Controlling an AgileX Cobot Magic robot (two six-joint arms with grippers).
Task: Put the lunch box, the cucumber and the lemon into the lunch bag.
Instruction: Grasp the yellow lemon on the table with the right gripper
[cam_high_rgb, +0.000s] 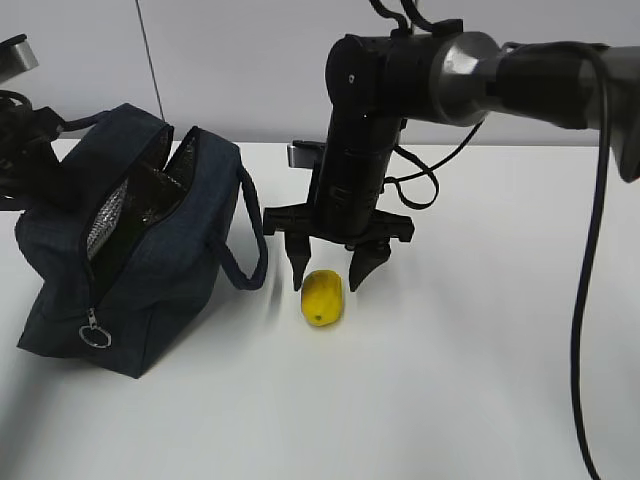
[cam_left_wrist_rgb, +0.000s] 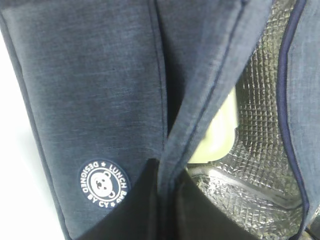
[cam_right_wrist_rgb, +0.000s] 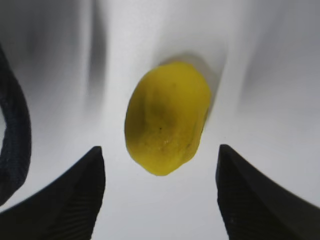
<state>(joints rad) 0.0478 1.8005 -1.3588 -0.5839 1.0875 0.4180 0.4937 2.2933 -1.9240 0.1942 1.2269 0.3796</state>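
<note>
The navy lunch bag (cam_high_rgb: 150, 260) stands at the left with its top zipper open and its silver lining showing. My left gripper (cam_left_wrist_rgb: 167, 200) is shut on the fabric edge of the bag's opening, next to the white round logo (cam_left_wrist_rgb: 103, 183). Inside the bag (cam_left_wrist_rgb: 95, 90), the lunch box's pale green lid (cam_left_wrist_rgb: 220, 135) shows against the lining. The cucumber is out of view. The yellow lemon (cam_high_rgb: 322, 297) lies on the table right of the bag. My right gripper (cam_high_rgb: 327, 284) is open just above it, one finger on each side; in the right wrist view the lemon (cam_right_wrist_rgb: 167, 125) lies ahead of the open gripper (cam_right_wrist_rgb: 159, 165).
The bag's loop handle (cam_high_rgb: 250, 245) hangs toward the lemon and shows at the left edge of the right wrist view (cam_right_wrist_rgb: 12, 145). The zipper's silver ring pull (cam_high_rgb: 95, 335) hangs at the bag's front. The white table (cam_high_rgb: 450, 380) stretches right and forward.
</note>
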